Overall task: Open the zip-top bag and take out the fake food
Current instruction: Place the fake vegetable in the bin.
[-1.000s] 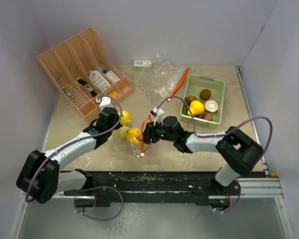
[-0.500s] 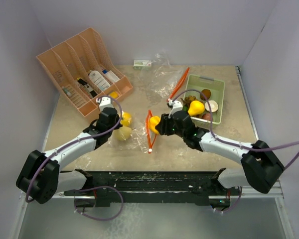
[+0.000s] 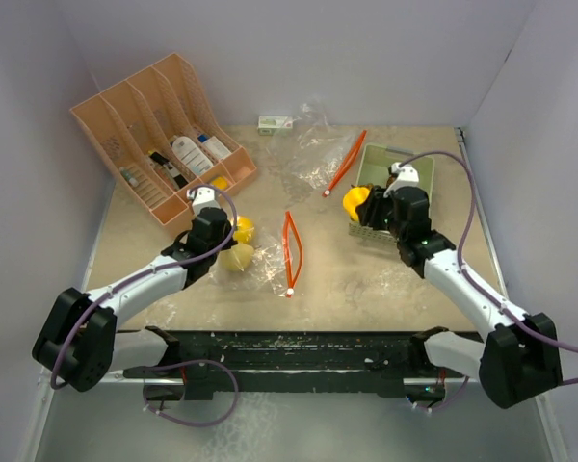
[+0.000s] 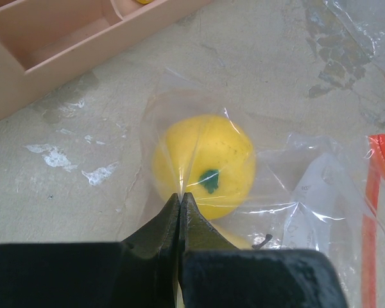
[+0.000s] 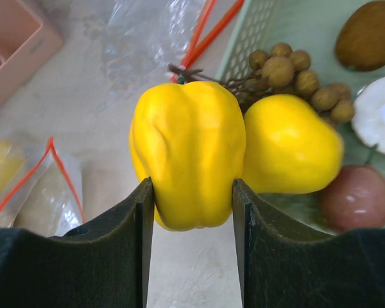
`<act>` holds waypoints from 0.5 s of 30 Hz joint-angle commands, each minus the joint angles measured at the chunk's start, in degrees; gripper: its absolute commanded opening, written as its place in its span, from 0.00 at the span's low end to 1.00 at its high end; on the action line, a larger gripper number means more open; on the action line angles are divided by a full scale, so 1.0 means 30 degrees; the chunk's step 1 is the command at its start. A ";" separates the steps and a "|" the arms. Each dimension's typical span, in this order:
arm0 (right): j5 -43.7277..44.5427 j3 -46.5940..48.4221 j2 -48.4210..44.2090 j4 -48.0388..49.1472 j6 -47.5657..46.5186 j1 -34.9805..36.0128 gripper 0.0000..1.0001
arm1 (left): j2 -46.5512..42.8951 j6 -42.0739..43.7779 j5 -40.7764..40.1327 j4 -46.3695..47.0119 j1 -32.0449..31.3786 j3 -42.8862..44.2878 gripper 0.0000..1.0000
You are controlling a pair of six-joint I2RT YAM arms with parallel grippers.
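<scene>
The clear zip-top bag (image 3: 265, 260) lies mid-table, its orange zip mouth (image 3: 290, 252) gaping toward the right. My left gripper (image 3: 215, 234) is shut on the bag's film (image 4: 179, 186) at its closed end. Inside the bag sits a yellow lemon-like piece (image 4: 204, 163), and two yellow pieces (image 3: 238, 243) show through from above. My right gripper (image 3: 366, 204) is shut on a yellow pepper (image 5: 189, 160), held in the air at the left rim of the green basket (image 3: 416, 162). The basket holds more fake food: a yellow fruit (image 5: 292, 144), brown round nuts (image 5: 289, 70) and a reddish lump (image 5: 356, 196).
An orange rack (image 3: 164, 135) with bottles and packets stands at the back left. A second crumpled clear bag (image 3: 313, 144) with an orange zip strip (image 3: 347, 162) lies at the back, beside a small box (image 3: 275, 123). White walls close in both sides.
My right gripper has pulled the yellow pepper out of the bag mouth and carried it right to the basket's edge. The bag mouth has dropped to the table. The left gripper has stayed put.
</scene>
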 commanded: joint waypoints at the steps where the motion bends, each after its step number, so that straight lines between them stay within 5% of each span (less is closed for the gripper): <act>1: -0.1392 0.2409 0.0758 -0.0060 -0.1086 -0.2077 0.16 | 0.0124 -0.0213 0.0017 0.1044 -0.0033 0.0014 0.00; 15: 0.0387 0.4264 0.4892 -0.0298 -0.2053 -0.6207 0.18 | 0.0119 0.0052 -0.0025 0.1427 -0.0033 -0.0286 0.00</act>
